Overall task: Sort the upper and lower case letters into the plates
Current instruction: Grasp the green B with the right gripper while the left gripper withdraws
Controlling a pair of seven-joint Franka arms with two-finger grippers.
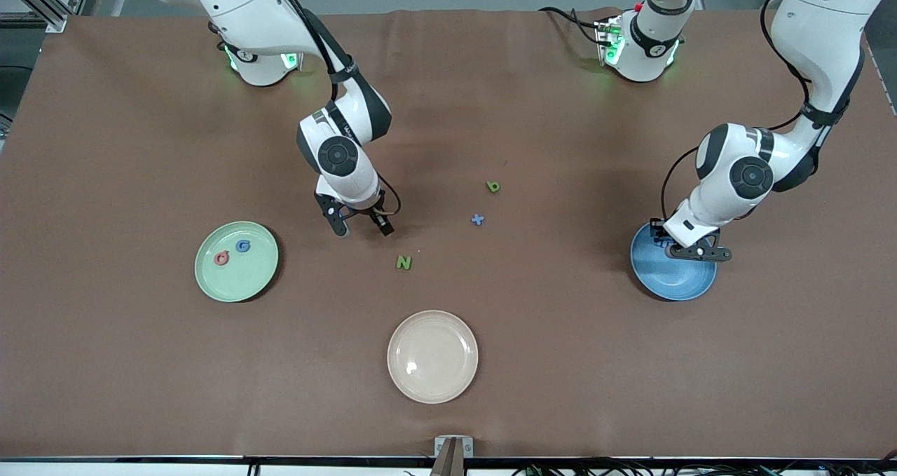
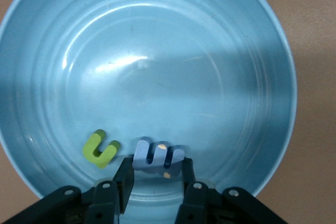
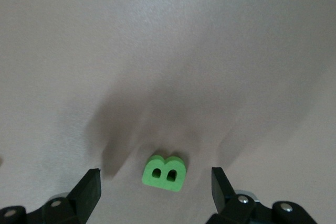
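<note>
Left wrist view: the left end effector (image 2: 156, 174) grips a blue letter (image 2: 157, 156) over the blue plate (image 2: 247, 77), at 3 o'clock on the desk (image 1: 560, 357); release comes next. Right end effector (image 3: 156, 188), open, straddles a green B (image 3: 164, 172); mint plate (image 1: 236, 280) at 9 o'clock.

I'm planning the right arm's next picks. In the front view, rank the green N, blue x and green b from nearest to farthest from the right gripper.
From the right gripper:
1. Green N, just toward the front camera.
2. Blue x, mid-table.
3. Green b, farther from the camera than the x.
</note>
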